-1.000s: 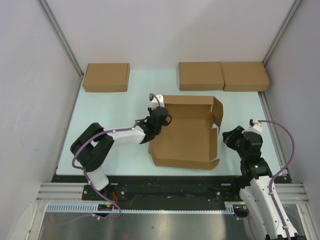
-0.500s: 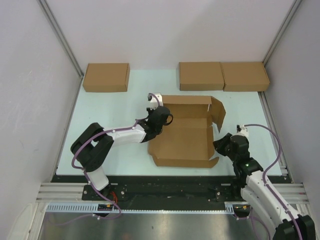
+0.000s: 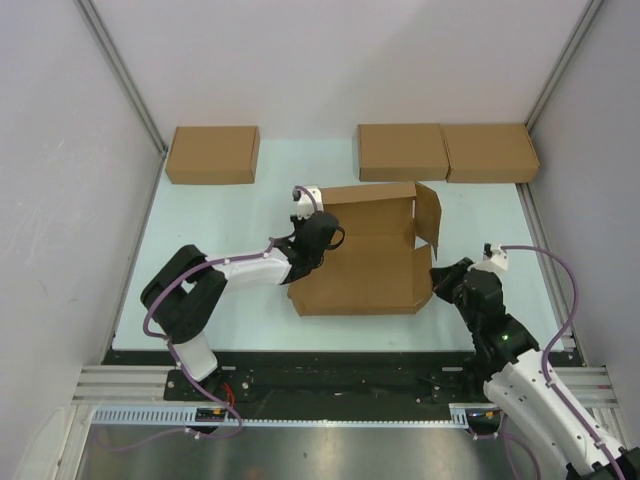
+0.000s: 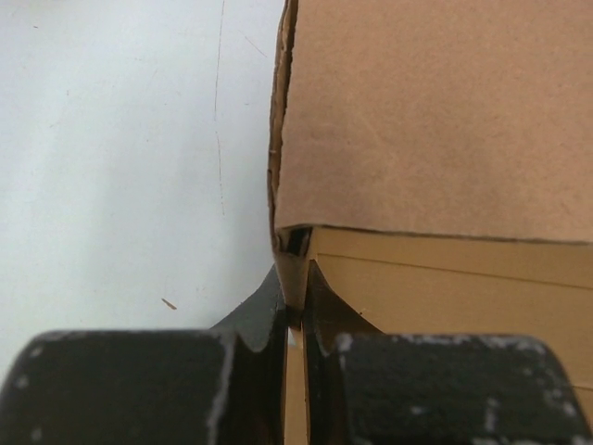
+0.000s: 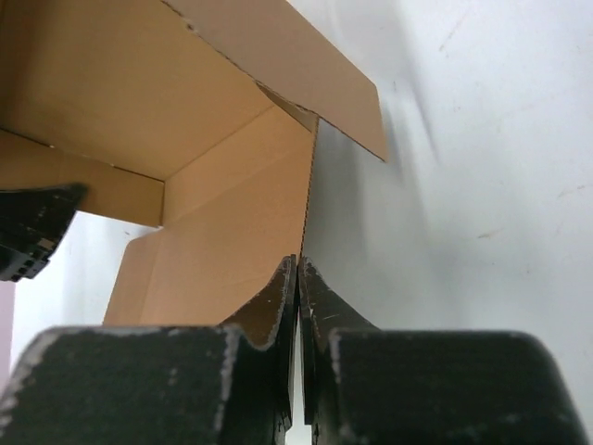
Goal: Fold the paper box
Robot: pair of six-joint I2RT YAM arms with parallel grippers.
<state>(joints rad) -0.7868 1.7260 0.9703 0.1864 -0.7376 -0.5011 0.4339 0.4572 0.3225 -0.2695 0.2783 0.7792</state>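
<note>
From overhead I count one paper box, open and shallow, in the middle of the tabletop. Three other closed cardboard boxes lie along the far edge, one to the left and two touching each other to the right. There are two arms, with the left gripper at the box's left wall and the right gripper at its right wall. In the left wrist view the left gripper has its jaws clenched on the upright edge of the paper box, with bare tabletop to its left. In the right wrist view the right gripper has its jaws pinched on the thin edge of the side wall of the paper box. A second ago the right gripper stood clear to the right with its jaws parted. Since then it has come in and gripped, the box's near edge has drawn back, and the left grip is unchanged.
</note>
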